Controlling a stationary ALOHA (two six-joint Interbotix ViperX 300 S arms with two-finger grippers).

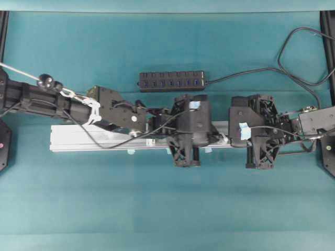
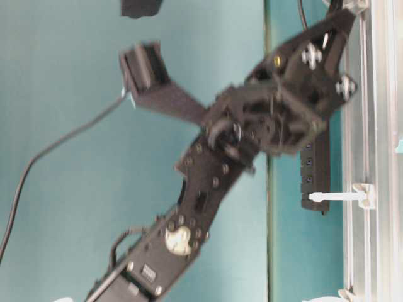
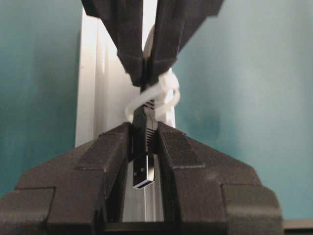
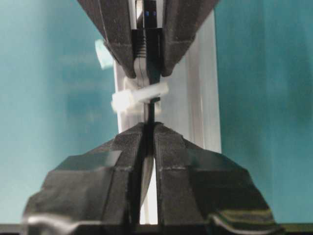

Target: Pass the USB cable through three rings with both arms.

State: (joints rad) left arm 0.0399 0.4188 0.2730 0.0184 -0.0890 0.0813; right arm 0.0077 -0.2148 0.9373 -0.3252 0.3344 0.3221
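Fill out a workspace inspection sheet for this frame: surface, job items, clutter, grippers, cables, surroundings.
Surface: teal cloth, flat.
Job's things: USB cable, plug through a whitish ring on the aluminium rail; the other rings are not clearly seen.
Clutter: multi-port hub bar behind the rail.
Grippers: left gripper shut on the plug body; right gripper shut on the cable behind the ring.
Cables: hub lead loops at the far right.
Surroundings: black frame posts at the edges.
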